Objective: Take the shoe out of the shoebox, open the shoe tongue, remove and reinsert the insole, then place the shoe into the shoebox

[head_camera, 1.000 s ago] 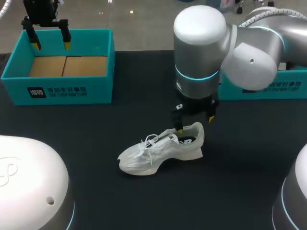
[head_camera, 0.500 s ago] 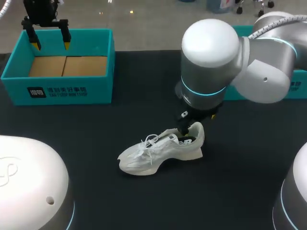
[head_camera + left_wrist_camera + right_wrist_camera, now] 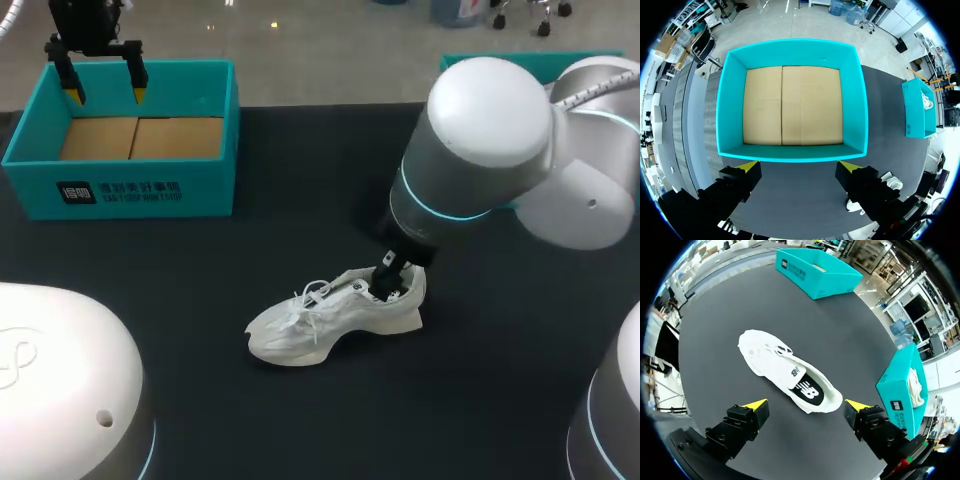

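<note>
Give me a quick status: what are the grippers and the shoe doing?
Left gripper open over shoebox. Right gripper open above shoe heel. Shoe upright on table, insole inside.

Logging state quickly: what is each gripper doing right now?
Left gripper: open, empty, over the shoebox.
Right gripper: open, holding nothing, at the heel of the shoe.

Bright, even light falls from overhead. The matte black surface reads evenly dark. The white shoe, just ahead of the right pincer, is brightly lit and casts only a faint, soft-edged shadow. The right arm has a glossy shell with gentle highlights.
</note>
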Motion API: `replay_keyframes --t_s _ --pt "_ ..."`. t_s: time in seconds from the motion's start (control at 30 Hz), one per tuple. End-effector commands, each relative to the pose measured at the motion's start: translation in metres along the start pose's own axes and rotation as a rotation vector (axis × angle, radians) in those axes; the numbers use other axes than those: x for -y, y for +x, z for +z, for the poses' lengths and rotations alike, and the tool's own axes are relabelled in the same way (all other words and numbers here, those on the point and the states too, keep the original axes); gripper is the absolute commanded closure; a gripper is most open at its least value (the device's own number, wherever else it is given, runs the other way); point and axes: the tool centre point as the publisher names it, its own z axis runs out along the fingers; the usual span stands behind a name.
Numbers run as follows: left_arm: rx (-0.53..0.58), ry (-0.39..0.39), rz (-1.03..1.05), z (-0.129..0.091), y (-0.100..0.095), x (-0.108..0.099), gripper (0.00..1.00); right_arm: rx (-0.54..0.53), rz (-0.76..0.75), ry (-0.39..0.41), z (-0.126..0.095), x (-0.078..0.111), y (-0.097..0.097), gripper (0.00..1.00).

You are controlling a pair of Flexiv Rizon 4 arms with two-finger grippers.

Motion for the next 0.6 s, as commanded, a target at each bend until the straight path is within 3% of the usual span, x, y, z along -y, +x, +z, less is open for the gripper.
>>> replay_keyframes --t_s 0.03,0.47,0.6 --pt "0.0 0.0 0.0 0.0 0.0 0.0 0.0 -0.154 -0.507 -0.323 -0.004 0.018 -0.007 0.0" --pt "0.0 0.0 0.0 0.0 0.0 0.0 0.0 -0.154 -0.507 -0.323 -0.004 0.018 -0.007 0.0" --pt "0.0 0.0 0.0 0.0 0.0 0.0 0.0 -0.187 -0.47 -0.337 0.01 0.028 -0.017 0.0"
